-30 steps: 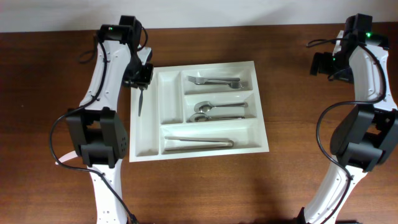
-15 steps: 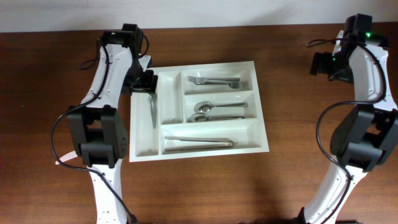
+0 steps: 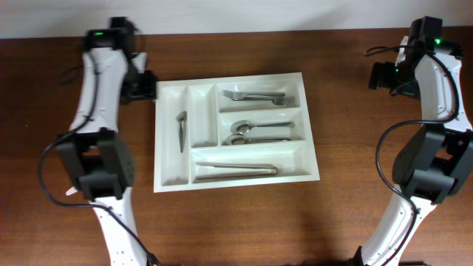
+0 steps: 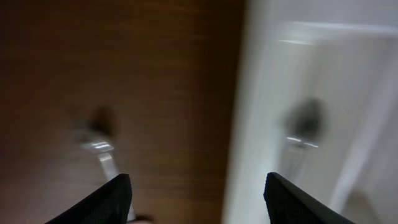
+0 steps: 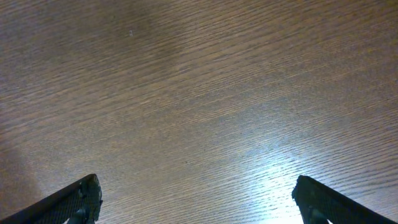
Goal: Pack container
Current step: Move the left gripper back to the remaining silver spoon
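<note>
Hovering just off the far-left corner of the white cutlery tray (image 3: 311,125), my left gripper (image 3: 142,87) stands released, jaws apart with nothing between them. Its wrist camera is blurred, but I can make out my two dark fingers (image 4: 115,198) spread wide, with brown wood on the left and the tray's pale wall on the right.

The tray lies flat in the middle of the wooden table (image 3: 244,222), its two narrow compartments on the left and the three long ones on the right. A slim metal utensil (image 3: 181,133) lies in the leftmost narrow compartment, close to the divider; it is a small spoon. Forks (image 3: 255,96) fill the far long compartment, spoons (image 3: 259,131) the middle one, and long silver pieces (image 3: 236,170) the near one.

My right gripper (image 3: 383,76) hangs well apart from the tray at the far right, fully released over bare wood and grasping nothing.
</note>
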Robot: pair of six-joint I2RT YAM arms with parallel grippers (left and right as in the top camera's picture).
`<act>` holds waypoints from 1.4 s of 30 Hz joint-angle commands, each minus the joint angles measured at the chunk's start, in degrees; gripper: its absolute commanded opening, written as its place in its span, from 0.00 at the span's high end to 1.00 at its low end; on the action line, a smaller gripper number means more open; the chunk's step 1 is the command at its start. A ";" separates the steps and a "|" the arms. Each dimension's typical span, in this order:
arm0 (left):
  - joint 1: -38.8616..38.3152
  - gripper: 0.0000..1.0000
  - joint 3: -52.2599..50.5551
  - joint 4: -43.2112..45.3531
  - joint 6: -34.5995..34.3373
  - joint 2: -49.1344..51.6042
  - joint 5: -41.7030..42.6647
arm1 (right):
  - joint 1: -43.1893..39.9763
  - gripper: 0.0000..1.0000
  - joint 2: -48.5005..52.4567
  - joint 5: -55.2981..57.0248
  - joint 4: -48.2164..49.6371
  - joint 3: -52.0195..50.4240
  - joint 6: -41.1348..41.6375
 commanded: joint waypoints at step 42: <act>6.10 0.35 -26.88 20.59 -6.82 -1.73 -11.23 | -0.11 0.01 -2.16 -0.31 -0.02 0.98 -0.35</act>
